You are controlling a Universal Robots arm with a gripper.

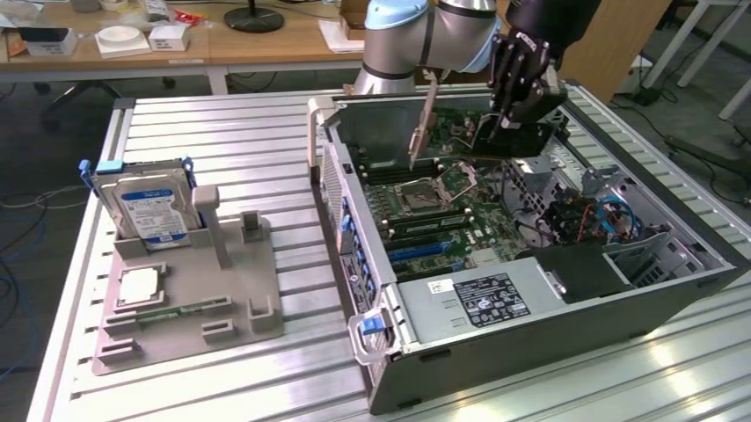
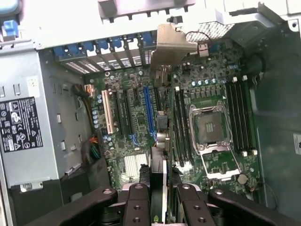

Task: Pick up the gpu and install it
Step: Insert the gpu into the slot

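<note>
- Wrist view shows the gpu (image 2: pixel 159 172) edge-on: a thin dark sliver running from between the jaws out to its silvery bracket (image 2: pixel 170 47). Both flat faces are hidden.
- In the exterior view the gpu (image 1: pixel 420 127) hangs over the motherboard (image 1: pixel 470 224) inside the open computer case (image 1: pixel 528 338). Its bracket points down, and most of the card is hard to pick out against the arm.
- Whether its lower edge touches the board I cannot tell.
- The jaws are clamped on the card's end, with a finger (image 2: pixel 138 205) on either side.
- The CPU socket (image 1: pixel 419 195) sits on the board just below the bracket.
- Well apart, on the worktop (image 1: pixel 211 132), a grey holder (image 1: pixel 235 290) carries an upright hard drive (image 1: pixel 147 207) and a flat CPU chip (image 1: pixel 139 286).
</note>
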